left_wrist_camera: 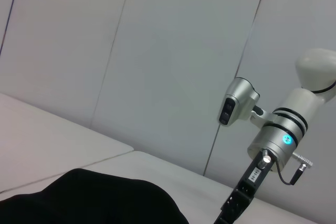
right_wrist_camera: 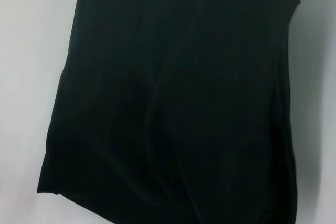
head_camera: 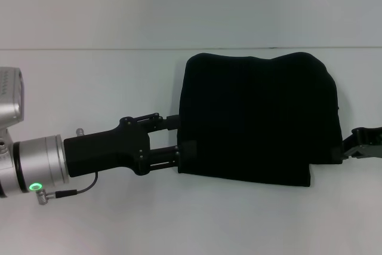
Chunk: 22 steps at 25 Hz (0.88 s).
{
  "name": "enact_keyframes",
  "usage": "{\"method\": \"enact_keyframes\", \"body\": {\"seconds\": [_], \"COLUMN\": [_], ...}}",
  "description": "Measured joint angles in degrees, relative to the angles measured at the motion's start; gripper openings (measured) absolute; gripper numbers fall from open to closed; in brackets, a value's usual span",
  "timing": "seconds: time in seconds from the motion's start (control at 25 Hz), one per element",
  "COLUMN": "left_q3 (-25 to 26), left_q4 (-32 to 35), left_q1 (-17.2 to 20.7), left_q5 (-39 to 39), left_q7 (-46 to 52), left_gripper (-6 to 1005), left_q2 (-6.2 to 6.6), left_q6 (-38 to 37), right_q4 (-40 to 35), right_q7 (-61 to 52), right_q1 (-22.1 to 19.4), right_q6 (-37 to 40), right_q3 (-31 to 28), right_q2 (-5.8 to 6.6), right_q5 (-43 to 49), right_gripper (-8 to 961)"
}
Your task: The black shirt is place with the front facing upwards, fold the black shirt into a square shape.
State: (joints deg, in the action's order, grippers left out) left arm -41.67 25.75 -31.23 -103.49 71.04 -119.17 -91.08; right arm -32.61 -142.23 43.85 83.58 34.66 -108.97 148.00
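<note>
Black left tool (head_camera: 176, 139) at shirt (head_camera: 256, 117) edge

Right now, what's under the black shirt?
The white table shows all around the folded black shirt. Whatever lies beneath stays covered. The left tool meets its edge; the right tool touches the opposite edge.

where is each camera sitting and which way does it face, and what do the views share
Head view: on the robot's head, looking down at the white table and folded black shirt; left gripper at the shirt's left edge, right gripper at its right edge.
Left wrist view: looks across the table toward the wall; shows the right arm.
Right wrist view: close above the shirt; no arm visible.
All three share the black shirt.
</note>
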Motion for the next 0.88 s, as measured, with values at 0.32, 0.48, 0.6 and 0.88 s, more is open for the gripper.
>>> {"method": "enact_keyframes", "body": {"seconds": [0.32,0.48,0.6,0.88], "left_q3": [0.1,0.1,0.1,0.1], "left_q4": [0.0,0.0,0.0,0.0], "left_q1": [-0.1,-0.1,-0.2,-0.4], "left_q5": [0.2,0.2,0.2,0.2], "left_q7": [-0.1,-0.4,-0.5,-0.5], "left_gripper": [726,725,725,725], "left_q2": [0.06,0.07,0.01,-0.11], "left_q6": [0.0,0.0,0.0,0.2], "right_q4": [0.0,0.0,0.0,0.0], "right_q7": [1.1,2.0,3.0,4.6], "right_q1": [-2.3,-4.7,-6.5,-8.8], "right_q6": [1.8,3.2,3.9,4.4], "right_q3": [-2.4,-3.6,-4.6,-7.8], "right_q2": [0.56,1.15,1.58,2.11], "right_q5": [-3.4,-7.2,-10.2,-11.8], "right_gripper": [6,3,2,3]}}
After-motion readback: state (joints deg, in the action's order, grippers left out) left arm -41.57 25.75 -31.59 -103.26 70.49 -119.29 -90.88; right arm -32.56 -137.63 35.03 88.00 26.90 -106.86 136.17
